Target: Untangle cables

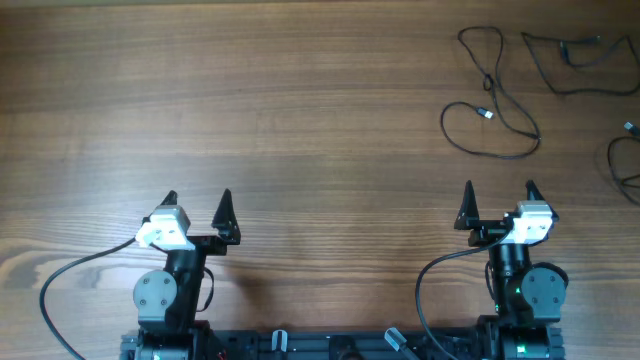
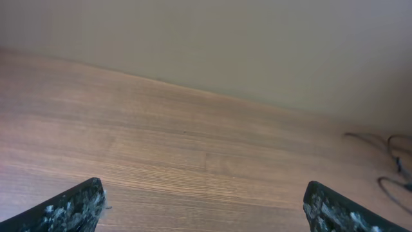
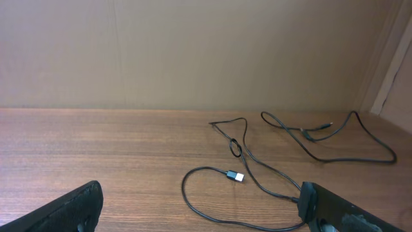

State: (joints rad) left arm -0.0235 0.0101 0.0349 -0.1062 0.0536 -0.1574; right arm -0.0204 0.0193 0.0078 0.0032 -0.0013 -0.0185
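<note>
— What takes up most of the overhead view?
— A wooden table point(image 1: 300, 90). The left arm point(image 1: 165, 290) sits at its seven o'clock edge and the right arm point(image 1: 525, 285) at five.
— And the pincers?
— The left gripper point(image 1: 198, 203) is spread wide and holds nothing. The right gripper point(image 1: 499, 196) is the same, fingers well apart over bare wood.
— Where are the cables point(image 1: 489, 82)?
— At two o'clock, well apart from both grippers. The looped cable point(image 3: 235, 147) crosses itself. The second cable point(image 1: 568, 50) lies at its two o'clock, and the third cable point(image 1: 611, 160) runs off the three o'clock edge.
— Anything smaller?
— A plug point(image 3: 236, 175) at the looped cable's end, lying on the wood.
</note>
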